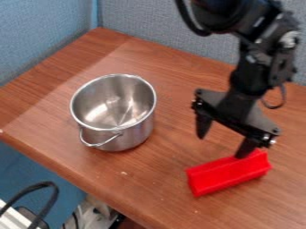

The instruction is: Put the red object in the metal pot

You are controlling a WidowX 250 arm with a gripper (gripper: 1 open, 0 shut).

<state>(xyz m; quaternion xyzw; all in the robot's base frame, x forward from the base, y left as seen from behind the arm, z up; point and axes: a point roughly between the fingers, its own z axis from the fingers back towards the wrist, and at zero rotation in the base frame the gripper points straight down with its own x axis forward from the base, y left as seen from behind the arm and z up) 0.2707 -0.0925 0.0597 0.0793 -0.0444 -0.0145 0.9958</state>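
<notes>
The red object (230, 173) is a long red block lying flat near the table's front right edge. My gripper (225, 137) hangs just behind and above it, pointing down, open wide with nothing between its fingers. Its right fingertip (246, 148) stands close to the block's back edge; whether they touch I cannot tell. The metal pot (114, 109) stands upright and empty on the left, its wire handle hanging at the front, well apart from the gripper.
The wooden table (72, 63) ends in a slanted front edge just below the block and the pot. A blue wall rises behind it. Black cables (30, 206) lie on the floor at lower left.
</notes>
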